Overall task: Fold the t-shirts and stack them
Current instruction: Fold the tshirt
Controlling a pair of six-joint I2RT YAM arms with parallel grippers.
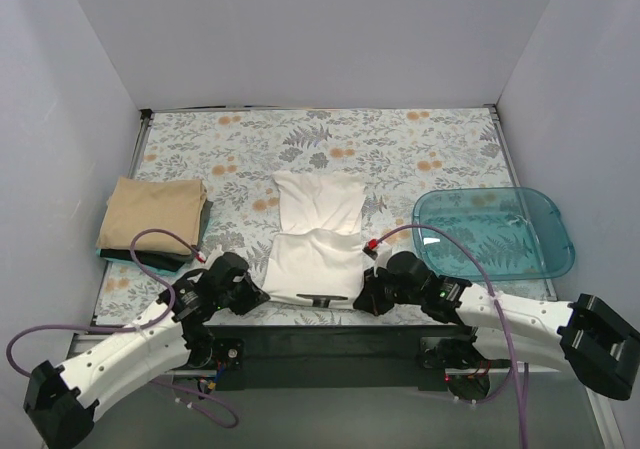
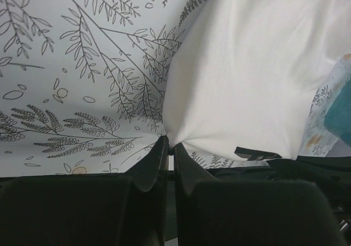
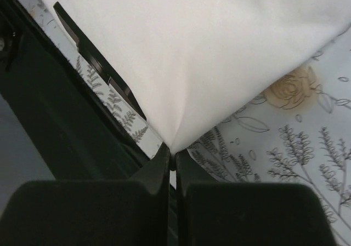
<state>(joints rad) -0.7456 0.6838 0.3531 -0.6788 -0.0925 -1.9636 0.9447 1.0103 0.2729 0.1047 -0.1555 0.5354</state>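
Left claw: fingers pressed together, pinching the near-left corner of the white t-shirt; the cloth puckers into the tips and fans out toward 1 o'clock from them in the wrist view.
Right claw: fingers pressed together, pinching the shirt's near-right corner; the cloth spreads away toward 12 and 1 o'clock in its wrist view.
White t-shirt: lies at the table's near edge, at 12 o'clock from the gap between the arm bases, stretched between the two claws; its near half is doubled over, and a single layer runs on toward the far side.
Black bracket: at the table's near edge, its top lying on the shirt's near hem, between the claws.
Purple cable: arcs from the right arm over the left part of the tub.
Tan t-shirt: folded, at 10 o'clock, well apart from the white one, resting on a dark cloth.
Blue tub: at 2 o'clock, near the table's right edge, apart from the shirt.
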